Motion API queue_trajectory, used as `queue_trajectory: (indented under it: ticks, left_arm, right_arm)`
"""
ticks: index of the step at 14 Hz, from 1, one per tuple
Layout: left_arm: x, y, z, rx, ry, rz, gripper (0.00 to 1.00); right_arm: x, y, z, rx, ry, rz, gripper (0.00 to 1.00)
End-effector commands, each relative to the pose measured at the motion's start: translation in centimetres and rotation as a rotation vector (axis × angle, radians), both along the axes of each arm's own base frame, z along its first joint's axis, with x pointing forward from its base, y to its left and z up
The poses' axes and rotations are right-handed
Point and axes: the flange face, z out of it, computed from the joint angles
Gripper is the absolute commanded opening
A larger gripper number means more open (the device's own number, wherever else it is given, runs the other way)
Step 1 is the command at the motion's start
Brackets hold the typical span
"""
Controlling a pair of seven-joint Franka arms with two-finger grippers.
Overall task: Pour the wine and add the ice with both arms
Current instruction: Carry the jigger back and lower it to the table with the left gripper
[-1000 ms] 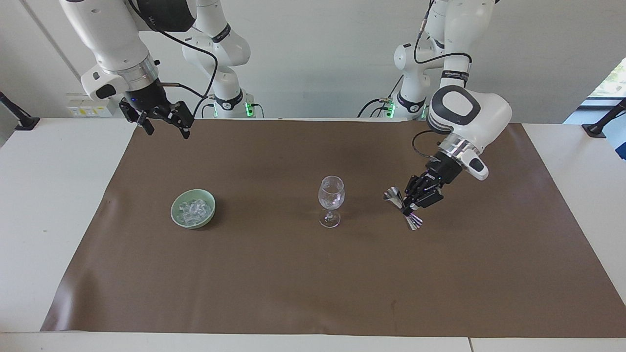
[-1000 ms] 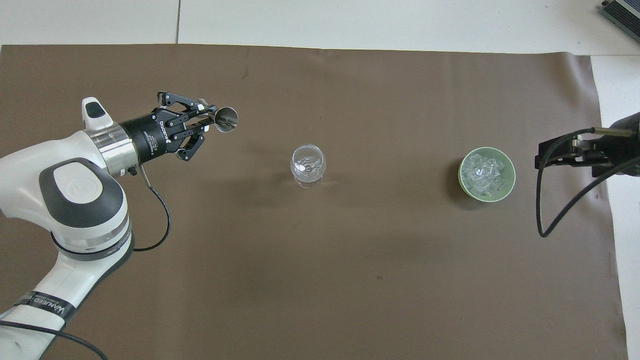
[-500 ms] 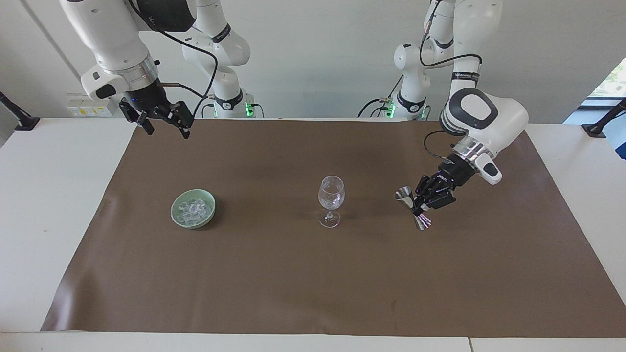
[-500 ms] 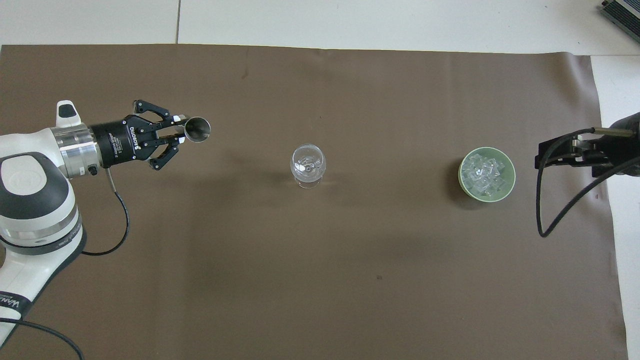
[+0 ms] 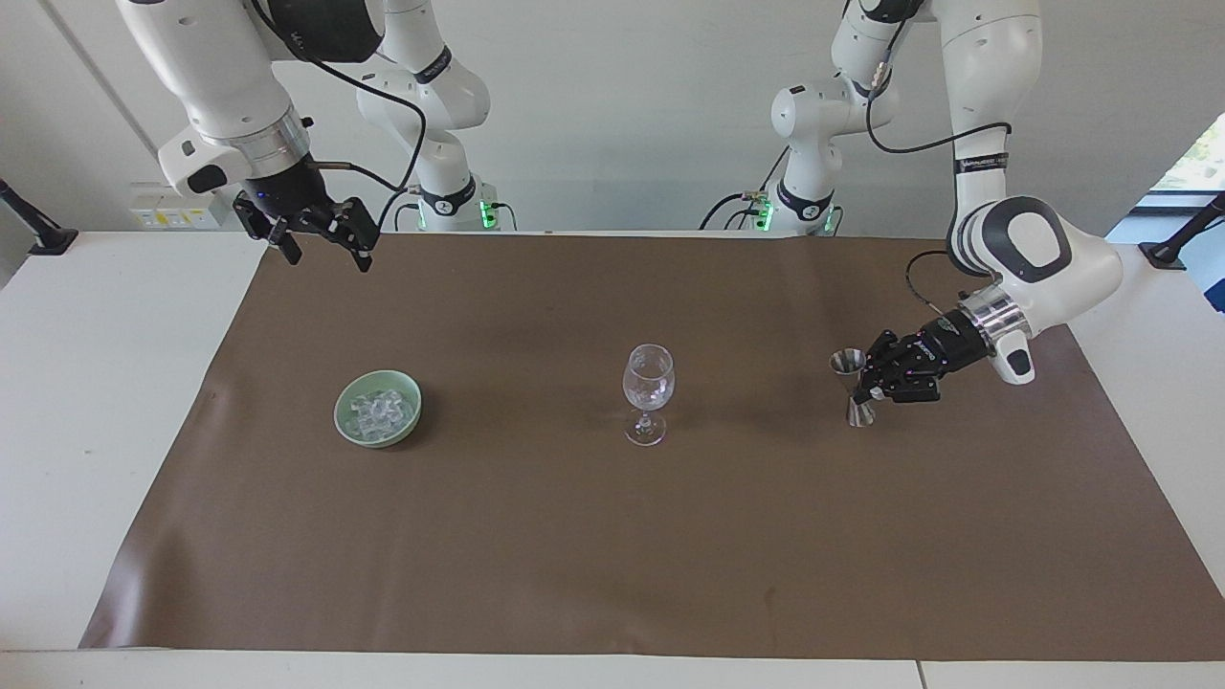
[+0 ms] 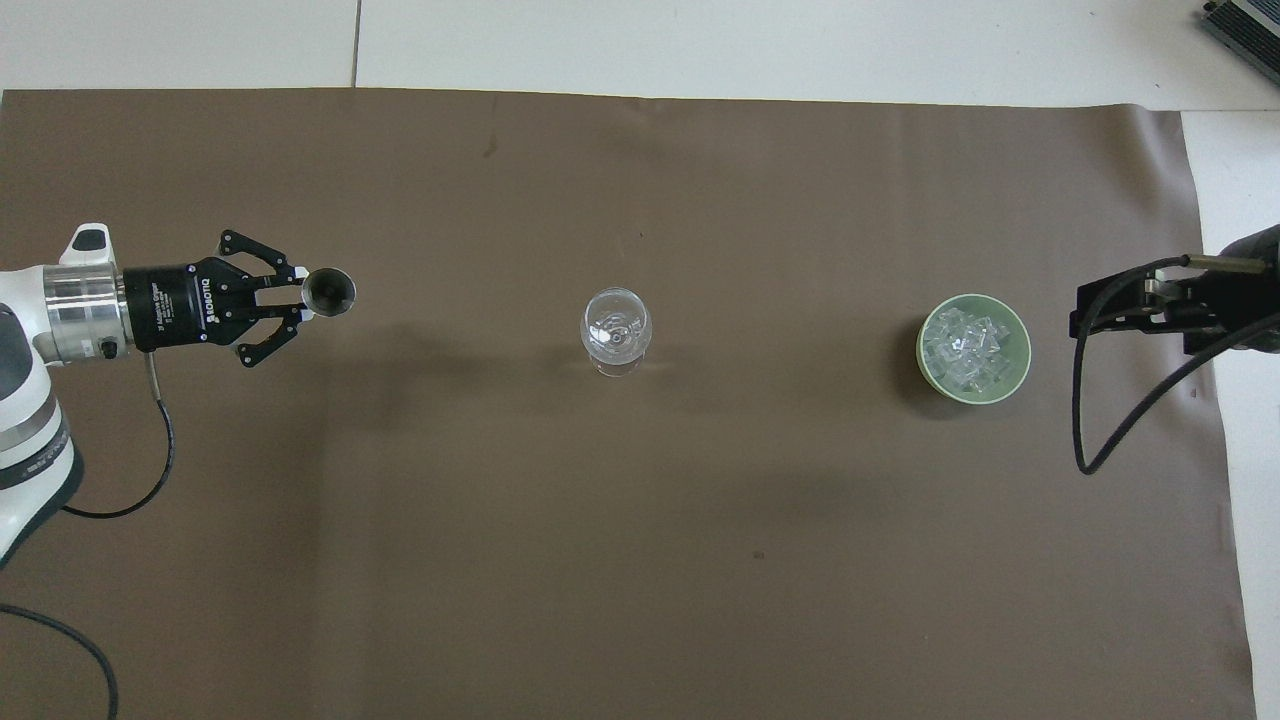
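A clear wine glass [image 5: 649, 383] [image 6: 616, 325] stands upright at the middle of the brown mat. Toward the left arm's end, my left gripper [image 5: 869, 388] [image 6: 300, 298] is shut on the waist of a silver jigger [image 5: 855, 388] [image 6: 329, 290]. The jigger is upright, with its base well above the mat. A green bowl [image 5: 383, 440] [image 6: 922, 350] heaped with ice [image 5: 381, 410] [image 6: 970, 345] sits toward the right arm's end. My right gripper [image 5: 327, 258] hangs open and empty, high over the mat's right end. No wine shows in any view.
The brown mat [image 5: 612, 536] [image 6: 640, 520] covers most of the white table [image 5: 105, 402]. A black cable [image 6: 1085, 420] loops down from the right arm beside the bowl. Bare mat lies between the jigger, the glass and the bowl.
The left arm has drawn the jigger away from the glass toward its own end of the table, turned it from tilted to upright and lowered it. The right arm has not moved.
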Motion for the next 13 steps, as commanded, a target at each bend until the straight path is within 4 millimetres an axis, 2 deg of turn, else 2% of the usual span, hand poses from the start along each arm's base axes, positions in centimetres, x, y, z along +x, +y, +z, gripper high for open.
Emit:
queue_trajectory:
  ticks: [1, 4, 7, 10, 13]
  left_arm:
    - [1.0, 4.0, -2.1, -0.062, 0.103, -0.029, 0.00]
    - [0.1, 9.0, -5.1, -0.124, 0.187, -0.016, 0.00]
    - [-0.6, 12.6, -8.6, -0.201, 0.250, 0.017, 0.00]
    - [-0.8, 14.6, -10.3, -0.238, 0.264, 0.055, 0.00]
    - [-1.1, 15.3, -11.7, -0.283, 0.272, 0.091, 0.00]
  right_arm:
    - [-0.2, -0.4, 0.3, 0.025, -0.007, 0.020, 1.00]
    - [-0.2, -0.4, 0.3, 0.026, -0.007, 0.020, 1.00]
    - [-0.2, -0.4, 0.3, 0.025, -0.007, 0.020, 1.00]
    - [-0.2, -0.3, 0.3, 0.025, -0.006, 0.017, 1.00]
    - [-0.3, -1.1, 0.8, 0.018, -0.016, 0.005, 1.00]
